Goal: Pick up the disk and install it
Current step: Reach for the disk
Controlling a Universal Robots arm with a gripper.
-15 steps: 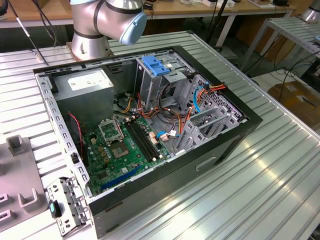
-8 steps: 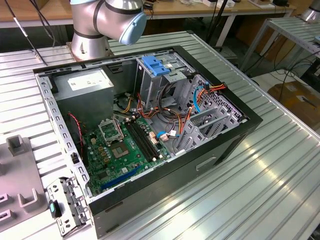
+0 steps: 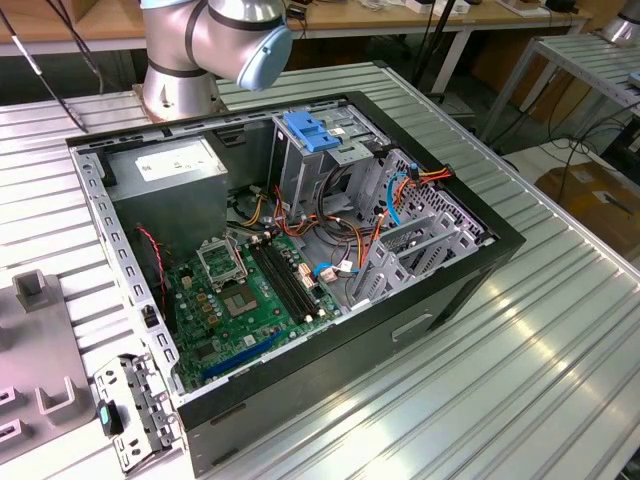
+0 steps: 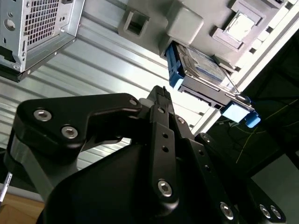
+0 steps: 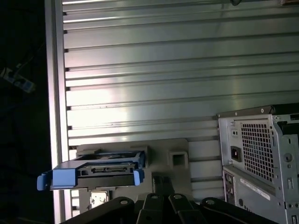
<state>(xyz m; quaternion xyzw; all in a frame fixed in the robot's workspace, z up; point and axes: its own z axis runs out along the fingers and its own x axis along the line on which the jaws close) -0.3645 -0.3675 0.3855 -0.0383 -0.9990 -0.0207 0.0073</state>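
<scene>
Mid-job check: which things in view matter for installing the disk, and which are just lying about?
Job: disk resting on the grey holder; pincer, holding nothing; open computer case.
Lying about: loose metal bracket beside the case; cardboard box on the floor.

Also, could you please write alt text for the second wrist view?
The disk, in blue rails, sits on a grey holder on the ribbed metal table, apart from the gripper, whose black body takes up the foreground. A computer case stands on the table too.
</scene>
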